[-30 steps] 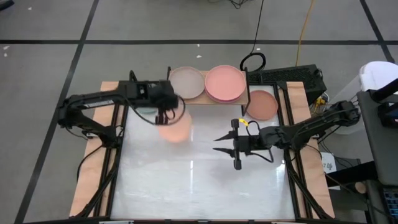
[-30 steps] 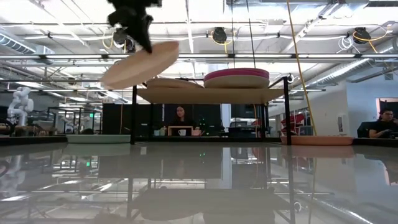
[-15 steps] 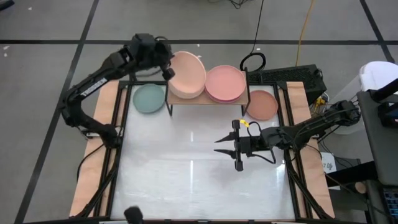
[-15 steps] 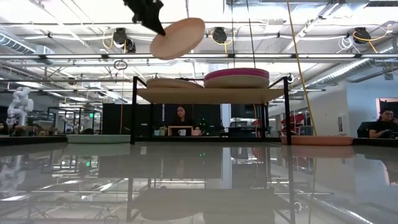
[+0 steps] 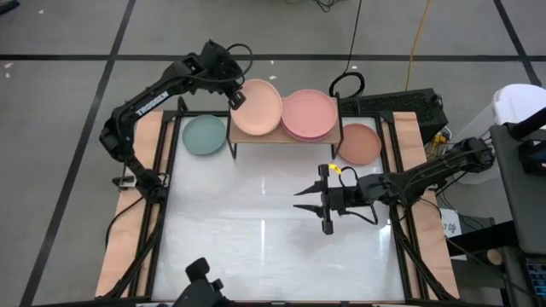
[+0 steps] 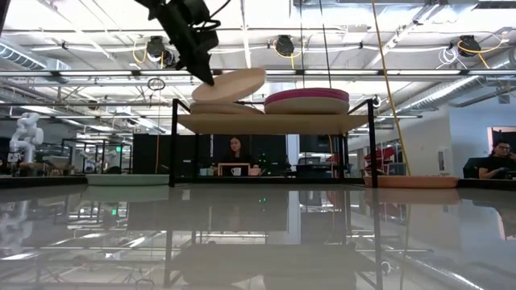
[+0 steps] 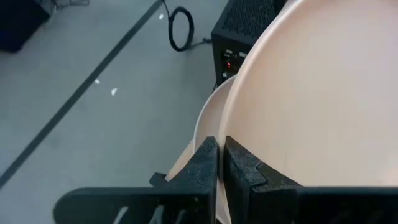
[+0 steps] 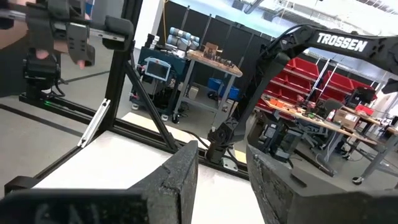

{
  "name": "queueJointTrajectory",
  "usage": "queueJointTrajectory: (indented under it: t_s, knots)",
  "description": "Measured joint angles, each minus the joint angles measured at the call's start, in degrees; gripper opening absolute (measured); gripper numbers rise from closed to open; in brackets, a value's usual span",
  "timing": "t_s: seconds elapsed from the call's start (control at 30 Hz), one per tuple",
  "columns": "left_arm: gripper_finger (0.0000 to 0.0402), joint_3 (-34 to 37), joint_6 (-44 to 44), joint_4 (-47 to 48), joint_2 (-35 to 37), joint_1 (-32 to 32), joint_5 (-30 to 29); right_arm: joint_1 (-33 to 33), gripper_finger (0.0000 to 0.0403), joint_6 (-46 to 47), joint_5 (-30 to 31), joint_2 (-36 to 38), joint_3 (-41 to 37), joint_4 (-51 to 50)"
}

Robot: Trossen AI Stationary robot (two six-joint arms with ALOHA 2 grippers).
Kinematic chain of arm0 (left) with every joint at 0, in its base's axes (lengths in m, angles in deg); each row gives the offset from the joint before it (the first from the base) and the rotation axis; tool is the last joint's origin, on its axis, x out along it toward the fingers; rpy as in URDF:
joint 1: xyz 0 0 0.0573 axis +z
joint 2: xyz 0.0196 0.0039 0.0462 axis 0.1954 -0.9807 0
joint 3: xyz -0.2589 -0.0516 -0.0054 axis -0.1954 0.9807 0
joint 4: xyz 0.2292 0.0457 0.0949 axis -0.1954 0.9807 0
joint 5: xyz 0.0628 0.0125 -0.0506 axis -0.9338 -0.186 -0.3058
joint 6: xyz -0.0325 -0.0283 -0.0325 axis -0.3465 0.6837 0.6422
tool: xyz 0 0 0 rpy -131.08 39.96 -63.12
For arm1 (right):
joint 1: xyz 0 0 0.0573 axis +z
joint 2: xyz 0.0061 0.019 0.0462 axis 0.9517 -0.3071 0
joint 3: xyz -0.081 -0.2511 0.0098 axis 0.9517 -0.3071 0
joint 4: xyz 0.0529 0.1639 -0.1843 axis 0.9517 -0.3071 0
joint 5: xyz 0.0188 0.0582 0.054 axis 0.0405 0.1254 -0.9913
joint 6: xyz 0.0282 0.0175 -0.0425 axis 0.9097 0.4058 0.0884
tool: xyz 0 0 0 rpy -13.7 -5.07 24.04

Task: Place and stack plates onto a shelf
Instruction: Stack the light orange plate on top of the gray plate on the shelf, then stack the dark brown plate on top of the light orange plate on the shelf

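Plates: several lie in sight, on and around the shelf at the far side of the surface.
Surface (image 5: 264, 247): white and glossy, set in a black frame, with wooden strips along both sides.
Shelf (image 6: 274, 122): light wooden top on thin black legs, standing at the far edge of the surface; about two plates wide.
Left arm: reaches over the far left corner of the surface toward the shelf's left half.
Right arm: waits high over the right middle of the surface, well apart from the shelf.
Magenta stack (image 5: 309, 114): pink plates piled flat on the right half of the shelf.
Peach plate (image 5: 256, 107): held tilted above the shelf's left half, its far edge raised, just over a beige plate (image 6: 211, 108) that lies flat on the shelf top.
Teal plate (image 5: 205, 135): flat on the surface, just beside the shelf's left end.
Salmon plate (image 5: 359, 143): flat on the surface, just beside the shelf's right end.
Left hand (image 7: 221, 163): pinched shut on the rim of the peach plate at its left edge.
Right hand (image 5: 309, 199): fingers spread apart, holding nothing.
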Motion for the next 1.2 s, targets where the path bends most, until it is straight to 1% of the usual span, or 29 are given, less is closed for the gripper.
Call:
queueJointTrajectory:
  t_s: [0.23,0.6,0.7,0.77,0.83,0.93,1.07,1.13,1.2]
  knots:
    - [0.0034,0.0,0.86,-1.31,-1.01,-0.2,-0.09,0.0,0.012,0.33,0.01,0.0,0.0,-0.46]
    - [0.0045,0.0,-0.44,-0.39,-1.01,-0.2,-0.15,0.0,0.012,0.35,0.02,0.0,0.0,-0.46]
    - [0.007,0.0,-1.0,-0.39,-1.01,-0.2,-0.15,0.0,0.012,0.35,0.02,0.0,0.0,-0.46]
    - [0.0094,0.0,-1.7,-0.42,-0.9,-0.2,-0.34,0.0,0.012,0.35,0.02,0.0,0.0,-0.57]
    - [0.012,0.0,-2.04,-0.5,-0.49,-0.2,-1.71,0.0,0.012,0.38,0.02,0.0,0.0,-0.95]
    - [0.0152,0.0,-2.87,-1.11,1.05,-0.2,-2.71,0.0,0.012,0.38,0.02,-0.02,0.0,-1.07]
    - [0.0167,0.01,-4.36,-2.26,4.82,-0.2,-2.65,0.0,0.012,0.45,1.02,-0.02,0.0,-1.71]
    - [0.0167,0.01,-4.92,-2.94,7.72,-0.2,-0.8,0.02,0.012,1.3,2.9,-0.02,0.0,-2.42]
    - [0.0167,0.01,-4.69,-3.99,10.8,-0.2,2.94,0.02,0.012,2.27,5.1,-0.02,0.0,-3.52]
